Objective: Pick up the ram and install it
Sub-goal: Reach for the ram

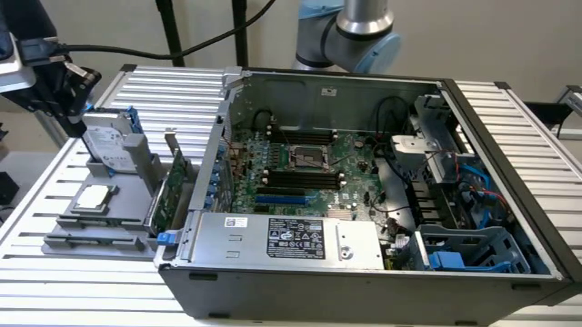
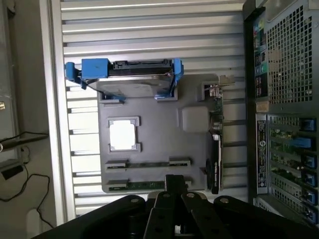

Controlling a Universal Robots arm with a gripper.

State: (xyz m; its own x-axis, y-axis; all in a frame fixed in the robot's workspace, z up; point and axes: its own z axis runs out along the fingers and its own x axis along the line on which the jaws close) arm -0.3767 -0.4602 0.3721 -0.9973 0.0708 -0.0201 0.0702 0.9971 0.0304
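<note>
Two ram sticks stand on edge in the grey holder [image 2: 154, 124]: one [image 2: 147, 163] further from my fingers, the other [image 2: 144, 185] just beyond the fingertips. My gripper [image 2: 172, 185] hangs above the holder with its fingers shut and nothing between them. In the exterior view the gripper [image 1: 73, 122] is high over the holder [image 1: 127, 225] at the exterior view's left, beside the hard drive. The open computer case [image 1: 509, 129] lies at the exterior view's right, with black memory slots [image 1: 300, 178] on its green motherboard.
The holder also carries a hard drive in a blue caddy [image 2: 129, 79], a square silver processor [image 2: 123, 134] and a green expansion card on edge [image 2: 215, 149]. Everything rests on a ribbed aluminium table [image 1: 73, 286]. Cables trail from the wrist.
</note>
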